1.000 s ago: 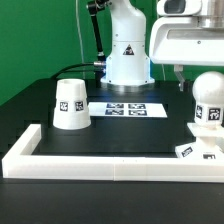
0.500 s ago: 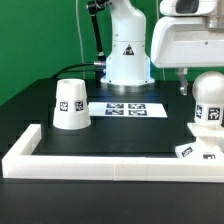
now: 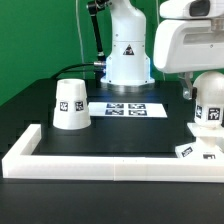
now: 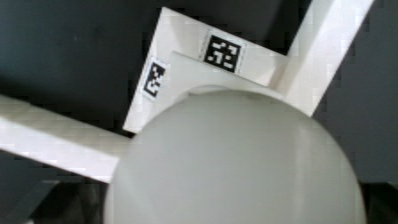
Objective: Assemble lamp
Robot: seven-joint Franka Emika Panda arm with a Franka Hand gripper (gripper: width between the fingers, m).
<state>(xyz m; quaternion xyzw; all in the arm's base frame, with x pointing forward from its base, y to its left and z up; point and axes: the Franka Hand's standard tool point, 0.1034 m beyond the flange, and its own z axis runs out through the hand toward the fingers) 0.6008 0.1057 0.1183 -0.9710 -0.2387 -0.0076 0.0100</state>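
Bulb (image 3: 210, 98) upright at base (image 3: 196, 151), tool (image 3: 187, 91) close beside it, opening can't tell. Probably light, rigid, slippery plastic; grip across rounded middle.

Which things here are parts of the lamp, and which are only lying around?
Parts of the lamp:
shade
bulb
base

Only lying around:
marker board
white edge bars
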